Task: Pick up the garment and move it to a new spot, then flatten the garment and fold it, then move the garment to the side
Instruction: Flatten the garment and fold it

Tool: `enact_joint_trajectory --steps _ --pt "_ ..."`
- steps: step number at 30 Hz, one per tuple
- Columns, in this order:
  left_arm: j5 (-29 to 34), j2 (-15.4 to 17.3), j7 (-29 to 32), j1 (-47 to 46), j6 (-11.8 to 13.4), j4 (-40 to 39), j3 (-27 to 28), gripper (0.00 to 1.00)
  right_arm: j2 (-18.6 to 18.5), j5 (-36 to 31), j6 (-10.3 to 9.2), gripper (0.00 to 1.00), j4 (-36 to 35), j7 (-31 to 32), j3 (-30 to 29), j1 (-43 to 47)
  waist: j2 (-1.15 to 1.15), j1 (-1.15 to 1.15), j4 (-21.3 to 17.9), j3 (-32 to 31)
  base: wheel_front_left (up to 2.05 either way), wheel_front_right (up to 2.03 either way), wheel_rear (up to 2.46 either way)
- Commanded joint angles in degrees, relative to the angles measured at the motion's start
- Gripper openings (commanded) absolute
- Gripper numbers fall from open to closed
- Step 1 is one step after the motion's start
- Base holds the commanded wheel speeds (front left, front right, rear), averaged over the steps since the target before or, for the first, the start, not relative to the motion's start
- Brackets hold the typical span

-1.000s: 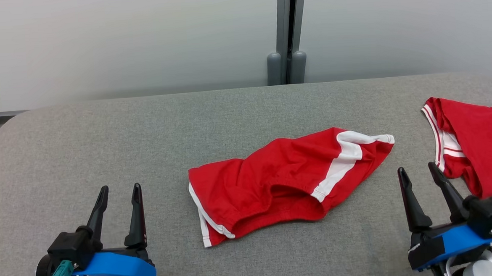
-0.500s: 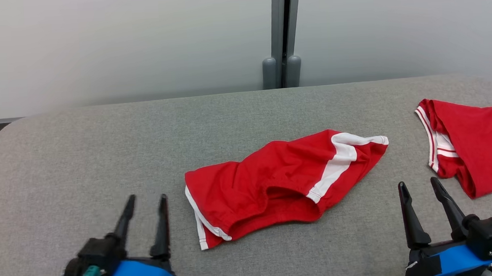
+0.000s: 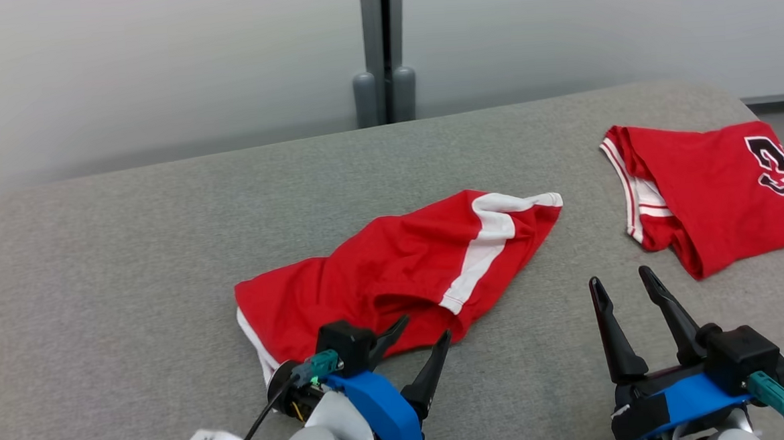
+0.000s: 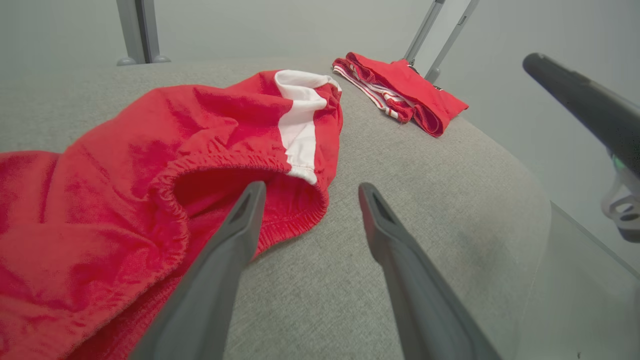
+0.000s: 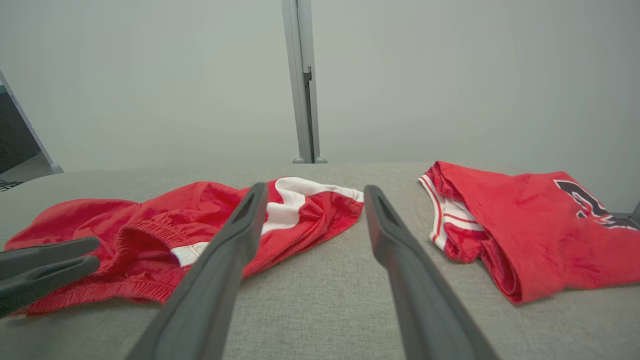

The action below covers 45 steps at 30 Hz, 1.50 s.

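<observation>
Head and wrist views at the approach to the first pick. The garment [image 3: 394,267], a pair of red shorts, lies crumpled near the middle of the grey tabletop [image 3: 99,262]. Its long axis runs from near-left to far-right in the head view, with the white stripe [image 3: 481,255] toward the far-right end. The elastic waistband [image 4: 225,165] gapes toward the robot.

My left pincer [image 3: 426,327] is spread and holds nothing. It sits at the garment's near edge. In the left wrist view one finger overlaps the waistband hem and the other lies over bare tabletop. I cannot tell whether it touches the cloth. My right pincer [image 3: 618,276] is likewise spread and empty, parked apart from the garment, between it and a second red jersey [image 3: 712,190].

I judge the left arm the nearer. The pick turns on bringing the hem between its fingers.
</observation>
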Motion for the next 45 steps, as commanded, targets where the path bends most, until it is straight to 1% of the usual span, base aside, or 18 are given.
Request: enact_joint_trajectory --steps 1,5,10,17,19,21,22,23,24,29,33,36,39,41,45 --pt "-0.58 0.26 0.12 -1.35 -0.1 0.49 -0.18 1.0 -0.15 0.09 0.0 1.0 0.06 -0.25 0.03 -1.01 0.0 0.0 -0.37 0.05 0.0 0.0 0.0" --pt "-4.64 -0.11 2.74 -4.95 -0.1 5.5 -2.37 1.0 -0.01 0.43 0.0 1.0 0.67 -0.78 0.92 -2.03 0.0 0.0 -2.23 1.27 0.0 0.0 0.0" --pt "-8.42 -1.22 4.3 -8.77 -0.11 11.09 -3.09 1.0 0.38 0.67 0.0 1.0 1.41 -1.37 1.79 -3.18 0.0 0.0 -4.71 2.7 0.0 0.0 0.0" --pt "-12.77 -2.08 2.97 -12.62 -0.11 15.99 -3.37 1.0 0.8 1.56 0.0 1.0 3.15 -2.34 2.92 -4.65 0.0 0.0 -7.55 4.09 0.0 0.0 0.0" --pt "-12.77 -2.18 1.85 -13.74 0.33 17.7 -3.19 1.0 0.86 1.73 0.0 1.0 3.46 -2.5 2.99 -5.01 0.0 0.0 -8.14 4.32 0.0 0.0 0.0" --pt "-12.73 -2.35 0.52 -14.66 0.22 19.09 -3.49 1.0 0.97 1.85 0.0 1.0 3.7 -2.63 2.96 -5.11 0.0 0.0 -8.49 4.45 0.0 0.0 0.0" --pt "-12.92 -2.38 -0.01 -14.91 0.19 19.61 -3.67 0.65 1.01 1.76 0.0 1.0 3.72 -2.7 2.87 -5.06 0.0 0.0 -8.57 4.5 0.0 0.0 0.0" --pt "-13.06 -2.41 -0.48 -15.2 0.15 20.08 -3.98 0.36 1.04 1.64 0.0 1.0 3.73 -2.76 2.75 -4.98 0.0 0.0 -8.58 4.56 0.0 0.0 0.0" --pt "-13.08 -2.43 -0.79 -15.55 0.1 20.47 -4.39 0.0 1.07 1.56 0.0 1.0 3.73 -2.83 2.6 -4.86 0.0 0.0 -8.51 4.6 0.0 0.0 0.0" --pt "-13.83 -2.5 -1.33 -16.21 -0.1 21.81 -6.54 0.0 1.17 1.63 0.0 1.0 3.91 -2.94 1.88 -4.69 0.0 0.0 -7.0 4.56 0.0 0.0 0.0" --pt "-14.63 -2.15 -2.24 -14.35 -0.2 20.22 -8.24 0.0 1.18 1.65 0.0 1.0 3.84 -2.99 2.52 -4.81 0.0 0.0 -5.5 4.29 0.0 0.0 0.0" --pt "-14.69 0.98 -1.54 -11.72 -0.23 17.19 -10.67 0.0 1.2 1.85 0.0 1.0 3.85 -2.97 1.91 -4.13 0.0 0.0 -3.75 4.04 0.0 0.0 0.0" --pt "-15.53 5.14 -0.25 -9.38 -0.08 12.73 -12.36 0.0 1.21 2.06 0.0 1.0 4.19 -2.96 1.3 -3.66 0.0 0.0 -2.02 3.74 0.0 0.0 0.0" --pt "-15.39 8.51 0.55 -7.97 -0.07 10.51 -12.51 0.0 1.21 1.61 0.0 1.0 4.01 -2.98 0.68 -3.25 0.0 0.0 -0.78 3.54 0.0 0.0 0.0" --pt "-15.75 13.72 2.17 -5.64 2.28 6.62 -11.77 0.0 1.24 1.49 0.0 1.0 3.62 -3.0 0.51 -2.73 0.0 0.0 1.42 3.18 0.0 0.0 0.0"
